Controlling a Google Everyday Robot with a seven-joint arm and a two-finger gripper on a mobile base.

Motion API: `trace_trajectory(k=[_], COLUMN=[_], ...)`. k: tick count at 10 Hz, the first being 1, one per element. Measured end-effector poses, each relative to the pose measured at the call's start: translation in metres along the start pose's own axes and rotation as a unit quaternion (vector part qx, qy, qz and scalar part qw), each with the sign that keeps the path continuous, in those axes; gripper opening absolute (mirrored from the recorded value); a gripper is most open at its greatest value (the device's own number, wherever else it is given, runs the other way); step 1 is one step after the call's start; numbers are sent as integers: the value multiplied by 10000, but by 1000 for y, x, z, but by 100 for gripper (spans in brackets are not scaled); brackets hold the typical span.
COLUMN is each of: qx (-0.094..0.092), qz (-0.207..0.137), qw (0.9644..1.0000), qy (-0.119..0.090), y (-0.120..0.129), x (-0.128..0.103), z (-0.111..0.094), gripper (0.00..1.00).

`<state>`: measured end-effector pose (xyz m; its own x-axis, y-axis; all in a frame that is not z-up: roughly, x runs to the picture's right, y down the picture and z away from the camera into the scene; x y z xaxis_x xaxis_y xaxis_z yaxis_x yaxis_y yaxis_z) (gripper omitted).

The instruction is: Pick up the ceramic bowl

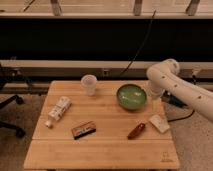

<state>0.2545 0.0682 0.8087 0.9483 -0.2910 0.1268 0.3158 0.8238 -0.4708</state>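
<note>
— Step in hand?
— Approach, judging by the pose. Tool point(152, 100) well above the right edge of the bench point(100, 152), just beside the right rim of the green bowl point(132, 95). Nothing lifted yet, as far as can be seen.
— Wide or narrow?
— Cannot tell from this side.
— Whereabouts of the bowl?
— Back right part of the bench, nearer the far edge than the near one. Upright, flat on the wood, nothing visible inside.
— Next move?
— Probably a grip on the right rim, one side inside and one outside, then a pinch and a straight lift. Glossy, so likely slippery; worth a firm, level hold. Likely to tip when held by one rim, so slow on the way up.
— Anything in the way?
— Not much. Clear cup point(89, 83) by the far edge, left of the bowl and well apart. White packet point(159, 123) near the right edge, on the near side of the bowl and below the tool. Reddish-brown wrapper point(137, 130) just left of that packet. Brown bar point(83, 129) around the middle of the near half. White bottle point(57, 111) lying toward the left edge. None touching the bowl.
— Off the bench?
— Dark chair point(10, 107) past the left edge, black cable point(140, 47) hanging behind the far edge. No bother to the lift, by the look of it.
</note>
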Motion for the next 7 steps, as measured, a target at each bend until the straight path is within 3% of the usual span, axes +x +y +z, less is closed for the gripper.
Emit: trace_trajectory(k=[7], qx=[146], qz=[-406], qw=[9990], qy=[100], y=[-18], x=[1], z=[22], gripper=[80])
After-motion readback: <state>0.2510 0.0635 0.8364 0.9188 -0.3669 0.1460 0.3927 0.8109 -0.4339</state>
